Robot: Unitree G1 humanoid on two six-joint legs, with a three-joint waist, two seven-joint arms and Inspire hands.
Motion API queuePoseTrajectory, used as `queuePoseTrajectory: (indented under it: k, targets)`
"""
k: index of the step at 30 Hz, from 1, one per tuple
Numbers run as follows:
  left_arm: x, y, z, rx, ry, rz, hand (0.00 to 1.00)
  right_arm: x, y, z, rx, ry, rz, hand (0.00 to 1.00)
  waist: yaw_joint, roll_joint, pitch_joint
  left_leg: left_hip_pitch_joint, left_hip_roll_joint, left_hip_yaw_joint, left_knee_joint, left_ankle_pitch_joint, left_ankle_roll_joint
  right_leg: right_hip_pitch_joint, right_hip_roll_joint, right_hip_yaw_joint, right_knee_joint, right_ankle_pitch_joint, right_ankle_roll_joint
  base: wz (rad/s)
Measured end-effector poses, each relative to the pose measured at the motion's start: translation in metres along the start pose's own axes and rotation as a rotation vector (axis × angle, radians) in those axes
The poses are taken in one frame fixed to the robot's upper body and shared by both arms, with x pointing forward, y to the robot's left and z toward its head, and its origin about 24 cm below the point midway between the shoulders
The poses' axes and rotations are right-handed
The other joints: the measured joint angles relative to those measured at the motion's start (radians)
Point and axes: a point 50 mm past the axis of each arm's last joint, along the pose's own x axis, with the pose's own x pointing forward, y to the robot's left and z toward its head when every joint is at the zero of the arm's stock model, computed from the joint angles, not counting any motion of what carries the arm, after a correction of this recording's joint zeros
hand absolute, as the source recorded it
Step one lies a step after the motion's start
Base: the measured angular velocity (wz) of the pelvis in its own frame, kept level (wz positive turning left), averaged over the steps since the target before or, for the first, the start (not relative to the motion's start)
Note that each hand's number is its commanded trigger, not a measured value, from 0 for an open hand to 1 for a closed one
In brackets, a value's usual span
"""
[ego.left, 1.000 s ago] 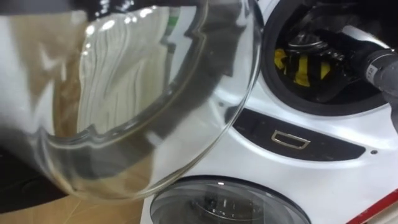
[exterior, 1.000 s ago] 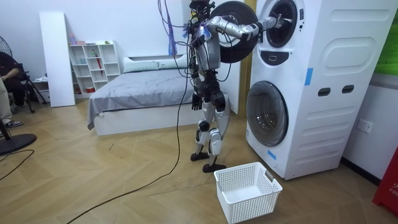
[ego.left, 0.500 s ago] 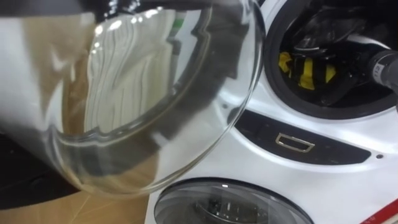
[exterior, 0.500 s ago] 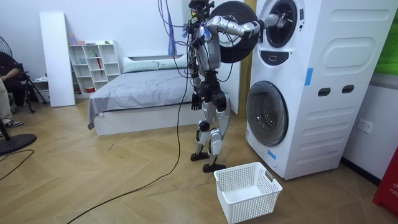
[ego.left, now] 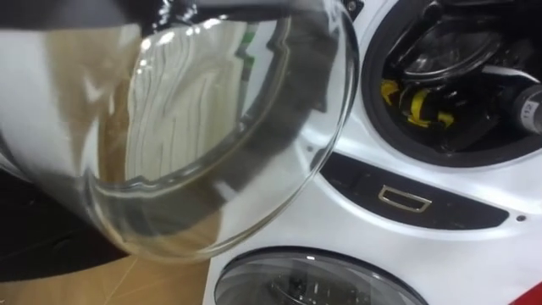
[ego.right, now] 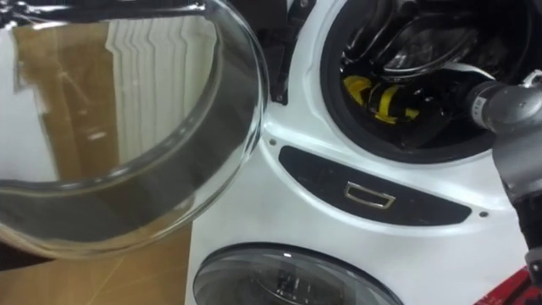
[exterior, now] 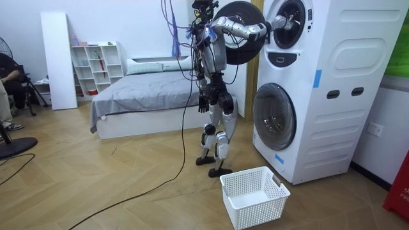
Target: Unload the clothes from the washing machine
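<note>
The upper washing machine [exterior: 300, 32] stands with its round glass door [ego.left: 212, 127] swung wide to my left. A yellow garment [ego.left: 415, 106] lies among dark cloth inside the drum [ego.right: 398, 51]. My right arm goes in from the right; its grey wrist [ego.right: 495, 106] sits at the drum's mouth, and the hand beyond it is lost among the dark cloth. My left hand [exterior: 203, 103] hangs relaxed beside my hip. I stand upright just left of the stacked machines.
A lower machine with a closed round door [ego.left: 322, 284] sits under the drum, with a dark panel and metal handle recess [ego.left: 404, 199] between them. On the floor in front stands a white laundry basket [exterior: 252, 195]. Behind me is a bed [exterior: 140, 89].
The whole eye picture has shifted a little. My right wrist sits further right and less far in at the drum's mouth, and less of the yellow garment shows under the dark shapes. My stance is unchanged.
</note>
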Motion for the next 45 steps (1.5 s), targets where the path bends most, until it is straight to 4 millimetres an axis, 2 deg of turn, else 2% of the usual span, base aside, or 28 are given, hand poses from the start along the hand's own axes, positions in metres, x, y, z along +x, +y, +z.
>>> queuePoseTrajectory:
  k: [4, 8, 14, 19, 27, 29, 35, 40, 43, 45]
  targets:
    - [0.001, -0.001, 0.005, 0.016, -0.005, -0.005, 0.0, -0.006, 0.0, -0.007, -0.097, 0.011, -0.099, 1.0, 0.029, 0.018, -0.0015, 0.001, 0.007, 0.0, -0.005, 0.0, 0.0, -0.002, 0.003, 0.008, -0.001, 0.0, 0.0, 0.07]
    - [0.001, 0.0, 0.007, 0.017, -0.016, -0.003, 0.0, -0.011, 0.006, -0.012, -0.119, -0.009, -0.117, 1.0, 0.024, 0.017, -0.0026, 0.004, 0.009, 0.01, -0.005, 0.0, 0.0, 0.001, 0.002, 0.009, -0.009, 0.0, 0.0, 0.09]
    - [-0.001, 0.001, 0.022, 0.008, -0.084, -0.001, 0.0, -0.011, 0.009, -0.012, -0.136, -0.025, -0.164, 1.0, 0.032, 0.02, -0.0027, 0.001, 0.004, 0.01, -0.004, 0.0, 0.001, 0.007, -0.001, 0.027, -0.016, 0.0, 0.001, -0.01]
    - [0.0, -0.001, 0.018, 0.014, -0.071, -0.005, 0.0, -0.013, 0.009, -0.01, -0.152, -0.033, -0.176, 1.0, 0.048, 0.023, -0.0021, 0.001, 0.009, 0.013, -0.013, 0.0, 0.0, 0.003, 0.003, 0.026, -0.016, -0.001, 0.001, -0.02]
    - [0.0, -0.005, 0.011, 0.031, -0.051, -0.015, 0.0, -0.015, 0.008, -0.004, -0.159, -0.058, -0.188, 1.0, 0.047, 0.03, -0.0009, -0.001, 0.011, 0.023, -0.016, -0.001, -0.002, -0.003, 0.006, 0.027, -0.016, -0.001, 0.002, -0.04]
    - [0.0, -0.005, 0.012, 0.032, -0.057, -0.014, 0.0, -0.016, 0.008, -0.004, -0.156, -0.066, -0.189, 1.0, 0.049, 0.027, -0.0019, -0.001, 0.012, 0.031, -0.02, -0.001, -0.002, -0.008, 0.009, 0.048, -0.015, -0.001, 0.002, -0.12]
    - [-0.001, -0.004, 0.015, 0.04, -0.075, -0.008, 0.0, -0.025, 0.004, 0.013, -0.167, -0.143, -0.214, 1.0, 0.046, 0.021, -0.0033, -0.01, 0.012, 0.06, -0.021, -0.001, -0.002, -0.03, 0.013, 0.071, -0.014, -0.001, 0.002, -0.15]
    - [-0.001, -0.005, 0.015, 0.048, -0.087, -0.012, 0.0, -0.031, 0.009, 0.032, -0.148, -0.238, -0.182, 1.0, 0.013, 0.012, -0.0045, -0.023, 0.011, 0.069, -0.013, -0.001, -0.002, -0.044, 0.009, 0.095, -0.012, -0.001, 0.002, -0.09]
    - [-0.001, -0.006, 0.012, 0.052, -0.095, -0.015, 0.0, -0.046, 0.01, 0.055, -0.186, -0.343, -0.175, 1.0, -0.003, 0.014, -0.0024, -0.033, 0.011, 0.098, -0.013, -0.001, -0.002, -0.064, 0.011, 0.109, -0.013, -0.001, 0.002, -0.29]
    - [0.0, -0.006, 0.01, 0.047, -0.096, -0.015, 0.0, -0.05, 0.012, 0.06, -0.188, -0.374, -0.172, 1.0, -0.017, 0.013, -0.0032, -0.034, 0.011, 0.108, -0.013, -0.001, -0.002, -0.065, 0.011, 0.111, -0.013, -0.001, 0.002, -0.08]
